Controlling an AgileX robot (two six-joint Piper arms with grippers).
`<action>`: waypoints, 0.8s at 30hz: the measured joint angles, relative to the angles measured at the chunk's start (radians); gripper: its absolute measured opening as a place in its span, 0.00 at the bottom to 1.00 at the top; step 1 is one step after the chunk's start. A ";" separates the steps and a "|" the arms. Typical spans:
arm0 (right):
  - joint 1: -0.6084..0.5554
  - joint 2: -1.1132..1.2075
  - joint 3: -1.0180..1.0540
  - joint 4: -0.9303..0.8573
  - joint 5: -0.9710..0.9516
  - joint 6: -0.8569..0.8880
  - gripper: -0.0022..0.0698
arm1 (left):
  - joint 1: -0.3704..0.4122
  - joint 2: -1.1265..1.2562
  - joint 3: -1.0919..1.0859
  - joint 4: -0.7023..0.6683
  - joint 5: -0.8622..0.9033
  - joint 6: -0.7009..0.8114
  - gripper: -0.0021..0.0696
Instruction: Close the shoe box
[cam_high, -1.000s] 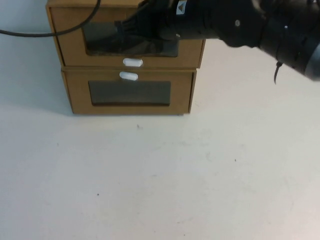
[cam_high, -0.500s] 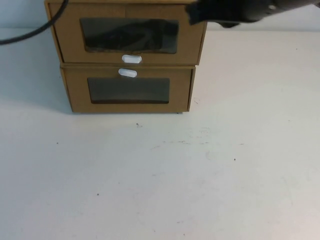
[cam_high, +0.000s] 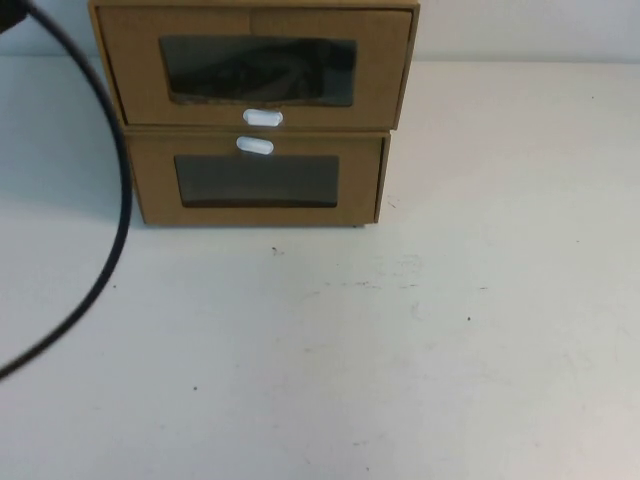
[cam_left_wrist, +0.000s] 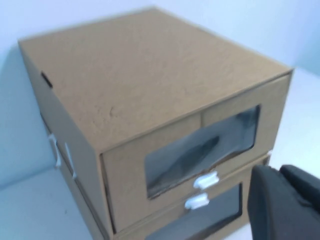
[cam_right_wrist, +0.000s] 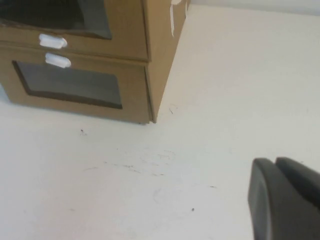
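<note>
The shoe box (cam_high: 255, 65) sits at the far left of the table (cam_high: 400, 350), atop the lower box (cam_high: 257, 182), its front nearly flush. Left hand (cam_left_wrist: 285, 205) hangs nearer — above its near left; right hand (cam_right_wrist: 282, 200) is well apart. Neither hand's opening can be told.

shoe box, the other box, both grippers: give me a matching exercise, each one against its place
Things:
1 shoe box
2 lower box
3 left gripper
4 right gripper

Places:
a raised, close to the stacked boxes
b top of the stack, white tab below its window
c over the table, away from the boxes
d bottom of the stack, white tab above its window

Pairs: 1-b, 2-d, 3-a, 4-c
</note>
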 joint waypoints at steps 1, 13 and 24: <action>0.000 -0.052 0.060 0.000 -0.038 0.016 0.01 | 0.000 -0.045 0.047 -0.040 -0.023 0.033 0.02; 0.000 -0.489 0.590 0.000 -0.428 0.104 0.01 | 0.000 -0.592 0.631 -0.348 -0.216 0.385 0.02; 0.000 -0.554 0.749 0.040 -0.680 0.120 0.01 | 0.000 -0.966 1.040 -0.647 -0.527 0.504 0.02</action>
